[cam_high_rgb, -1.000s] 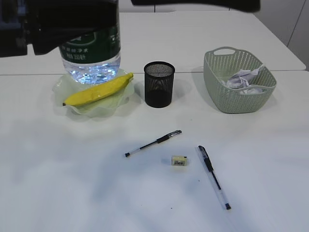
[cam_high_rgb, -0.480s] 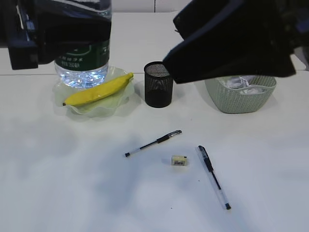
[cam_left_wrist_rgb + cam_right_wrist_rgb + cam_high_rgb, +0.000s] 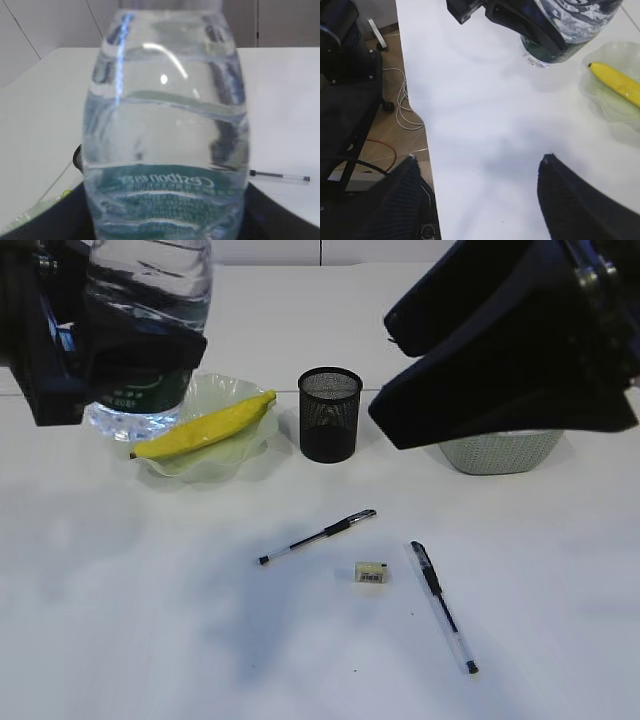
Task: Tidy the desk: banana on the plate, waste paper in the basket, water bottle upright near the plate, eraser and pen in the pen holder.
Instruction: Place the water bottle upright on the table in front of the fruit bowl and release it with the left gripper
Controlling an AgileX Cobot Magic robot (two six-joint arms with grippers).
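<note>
My left gripper [image 3: 120, 365] is shut on the clear water bottle [image 3: 140, 300] with a green label. It holds the bottle tilted at the far left, with the base high above the table. The bottle fills the left wrist view [image 3: 165, 125]. The yellow banana [image 3: 205, 425] lies on the pale green plate. The black mesh pen holder [image 3: 330, 415] stands right of it. Two pens [image 3: 318, 536] [image 3: 442, 605] and a small eraser [image 3: 372, 572] lie on the white table in front. My right gripper [image 3: 477, 165] is open and empty, high over the table's right part. The waste paper is hidden.
My right arm [image 3: 510, 350] covers most of the green basket [image 3: 500, 452] at the back right. The right wrist view shows the table's edge, with floor, cables and a chair [image 3: 345, 100] beyond it, and the bottle [image 3: 570, 25] beside the banana [image 3: 615, 82].
My left gripper has carried the bottle left and down, from above the plate to high up beside it, tilting it. My right arm has swung into view and now hides the basket and paper.
</note>
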